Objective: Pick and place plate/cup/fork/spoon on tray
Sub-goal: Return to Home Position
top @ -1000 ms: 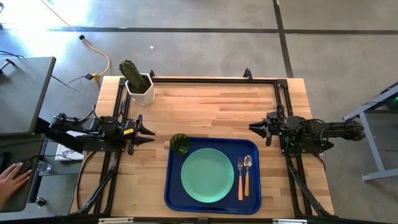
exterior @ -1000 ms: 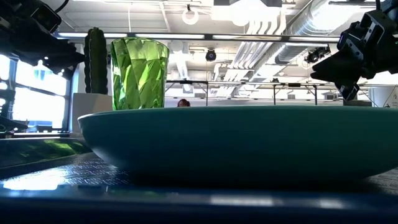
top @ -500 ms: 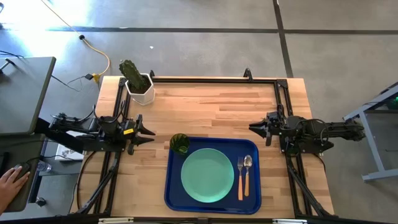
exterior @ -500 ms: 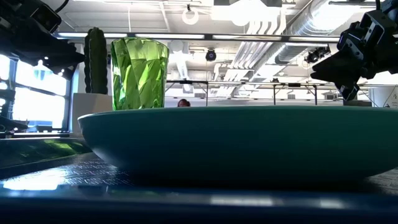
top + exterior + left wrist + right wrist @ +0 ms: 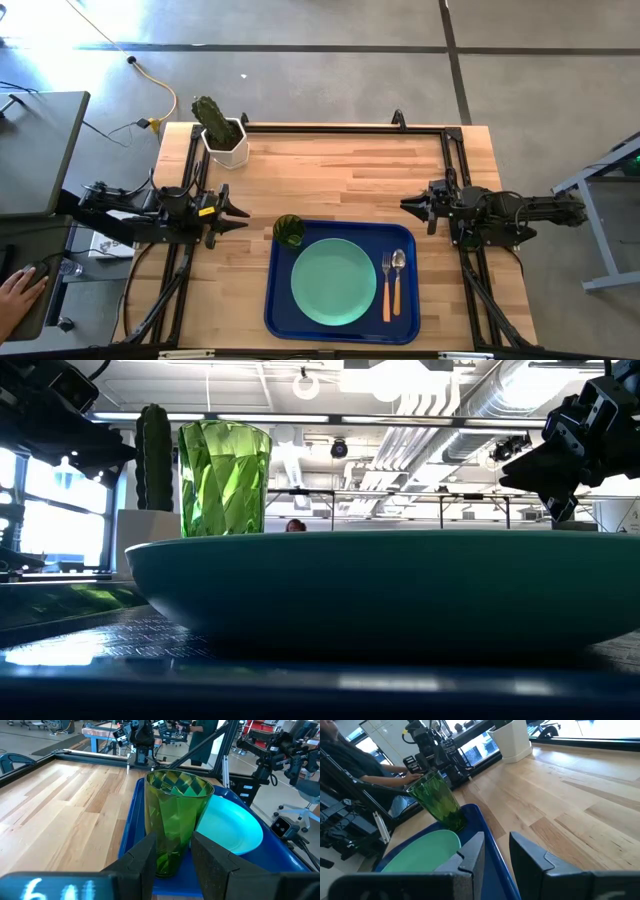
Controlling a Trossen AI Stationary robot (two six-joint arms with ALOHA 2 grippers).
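You have all four items on the tray (image 5: 275,300): plate (image 5: 333,282) centred, cup (image 5: 288,230) in its far-left corner, fork (image 5: 386,285) and spoon (image 5: 398,275) side by side, handles toward the near edge. Left gripper (image 5: 240,213) sits parted and empty just left of the cup, nearer it; right gripper (image 5: 407,205) parted, empty, beyond the tray's far-right corner

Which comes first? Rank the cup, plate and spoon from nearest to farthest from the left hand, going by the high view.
From the left hand, at the table's left edge:
1. The cup, in the tray's far-left corner.
2. The plate, mid-tray.
3. The spoon, at the tray's right side beside the fork.
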